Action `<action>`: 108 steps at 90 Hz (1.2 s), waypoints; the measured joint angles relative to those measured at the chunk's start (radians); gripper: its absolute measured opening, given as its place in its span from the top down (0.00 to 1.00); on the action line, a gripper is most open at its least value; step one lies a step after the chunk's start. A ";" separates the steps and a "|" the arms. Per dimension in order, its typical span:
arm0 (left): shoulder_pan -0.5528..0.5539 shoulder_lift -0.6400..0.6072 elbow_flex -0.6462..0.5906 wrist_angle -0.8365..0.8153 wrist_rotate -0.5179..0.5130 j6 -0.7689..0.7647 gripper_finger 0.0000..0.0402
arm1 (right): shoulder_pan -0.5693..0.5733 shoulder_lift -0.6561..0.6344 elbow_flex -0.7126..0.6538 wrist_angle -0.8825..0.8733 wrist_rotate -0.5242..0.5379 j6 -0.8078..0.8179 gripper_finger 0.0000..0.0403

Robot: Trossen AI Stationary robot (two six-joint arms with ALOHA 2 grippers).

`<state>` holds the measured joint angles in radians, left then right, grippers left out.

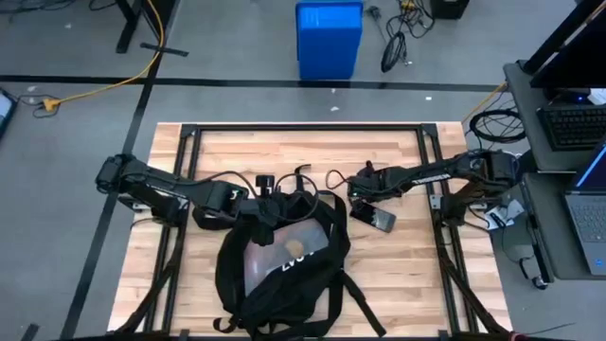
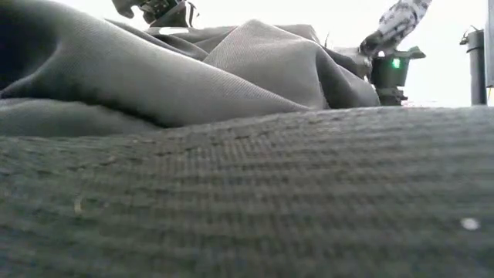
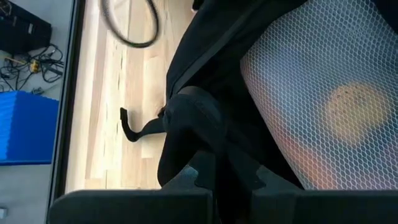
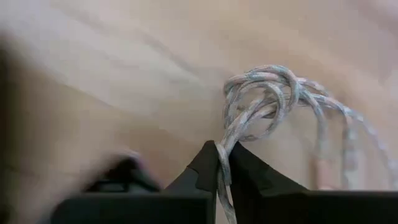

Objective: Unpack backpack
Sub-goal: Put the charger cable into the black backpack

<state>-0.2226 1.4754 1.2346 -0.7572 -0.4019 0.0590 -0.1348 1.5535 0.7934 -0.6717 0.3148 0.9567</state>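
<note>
The black backpack [image 1: 279, 270] lies on the wooden table near its front edge, mouth toward the far side, with pale mesh [image 3: 323, 93] showing inside. My left gripper [image 1: 268, 206] is at the mouth's far rim, shut on its black fabric. My right gripper [image 1: 358, 187] is just right of the mouth, shut on a pale braided cord [image 4: 267, 93]. A flat dark device [image 1: 375, 219] lies on the table beside the backpack's far right corner. In the low view the backpack's fabric [image 2: 231, 93] fills the foreground. My left gripper pinches a bunched fold of black fabric [image 3: 193, 118] at the backpack's mouth rim, beside the mesh, between its two fingers. It comes in from the table's left. The rest of the backpack lies on the table. My right gripper pinches the braided cord [image 4: 222, 152] between its two fingertips, just below the cord's knotted bundle [image 4: 273, 87]. The bundle stands out past the fingertips over the wooden table. Whether it rests on the wood cannot be told.
Dark cable loops [image 1: 333, 178] from my arms hang above the table beyond the backpack's mouth. Black straps [image 1: 360, 303] trail off the backpack toward the front edge. A blue bin [image 1: 329, 38] stands on the floor past the far edge. A laptop sits on a desk to the right.
</note>
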 joint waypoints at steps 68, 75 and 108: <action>0.000 0.000 0.000 -0.046 0.000 0.001 1.00 | 0.345 -0.005 0.415 0.237 0.106 -0.284 1.00; 0.000 0.000 0.000 -0.049 -0.001 0.000 1.00 | 0.385 -0.005 0.435 0.327 0.106 -0.356 1.00; 0.001 0.000 0.000 -0.051 -0.125 0.004 1.00 | 0.476 0.036 0.438 0.568 0.086 -0.475 1.00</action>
<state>-0.2218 1.4754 1.2346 -0.8079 -0.5264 0.0631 0.3410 1.5896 1.2312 -0.1039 0.4009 0.4822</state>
